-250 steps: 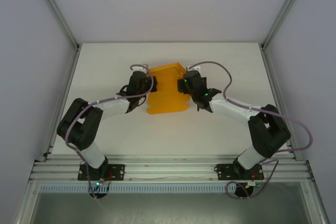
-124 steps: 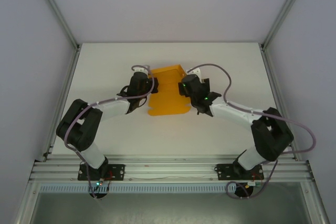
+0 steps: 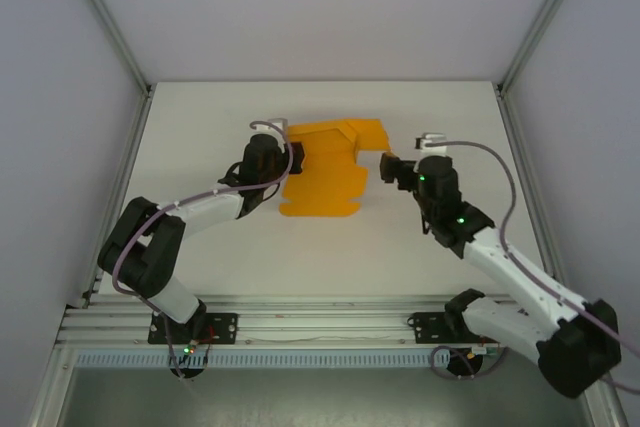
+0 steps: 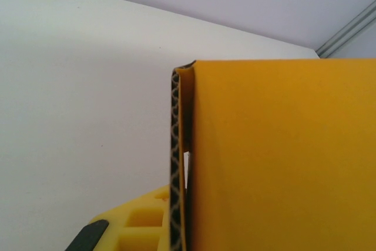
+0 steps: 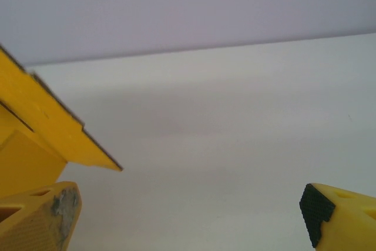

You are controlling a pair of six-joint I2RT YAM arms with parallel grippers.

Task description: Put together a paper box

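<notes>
1. My left claw (image 3: 288,160) is pinched shut on the left edge of the paper box (image 3: 322,185), anchoring the part-folded orange sheet on the table (image 3: 200,127)
2. My right claw (image 5: 188,210) gapes wide and empty just beside its right flap, probably ready for a fresh grip

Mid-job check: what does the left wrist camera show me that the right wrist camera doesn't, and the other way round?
Left wrist: the left gripper shut on the paper box, seen edge-on, with a corrugated pattern along the card's cut edge. Right wrist: the right gripper open and holding nothing, bare table between its fingers; a corner of the card juts in at the picture's left, above one fingertip. Shared: the orange card and the white table.
</notes>
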